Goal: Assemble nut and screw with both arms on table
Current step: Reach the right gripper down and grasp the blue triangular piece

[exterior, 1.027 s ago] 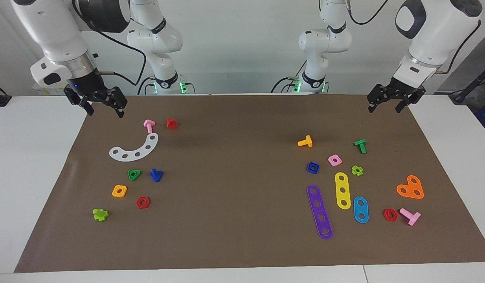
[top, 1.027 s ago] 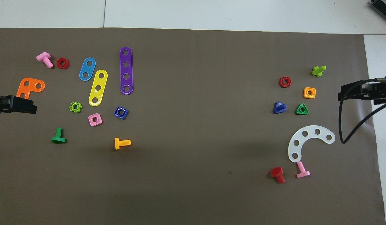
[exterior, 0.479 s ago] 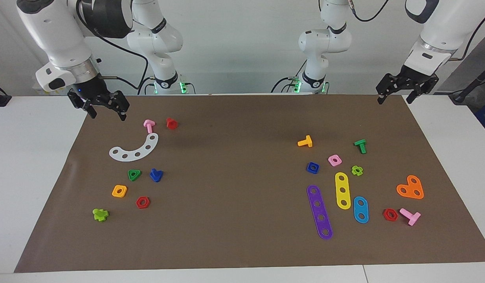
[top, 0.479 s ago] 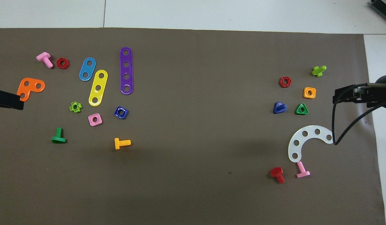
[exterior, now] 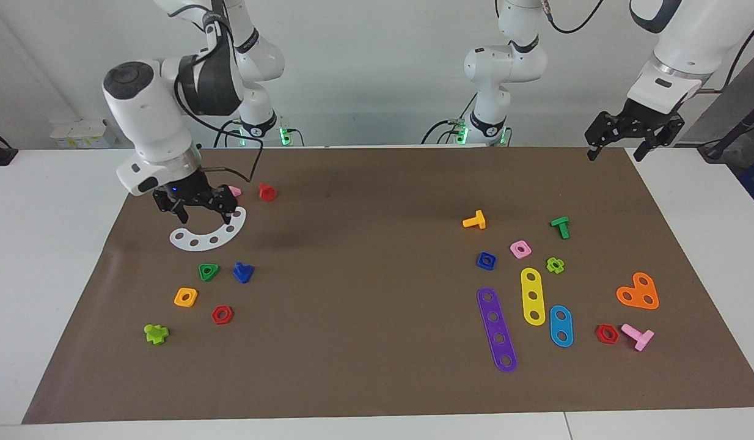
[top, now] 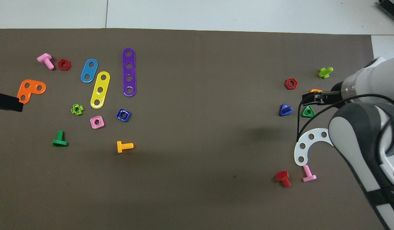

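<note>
Right gripper (exterior: 197,211), jaws spread, hides part of the white arc (exterior: 197,239); left gripper (exterior: 618,146), jaws spread, cut off overhead.

No readable text, label, brand, number or sign is showing anywhere in either view; only a fragment of one white letter is peeking in at the frame's edge on the dark band of the right arm (top: 380,196), too cut off to read.

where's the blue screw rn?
Blue screw lies on the mat toward the right arm's end, beside the green triangle nut, farther from the robots than the white curved strip. Nothing touches it.
</note>
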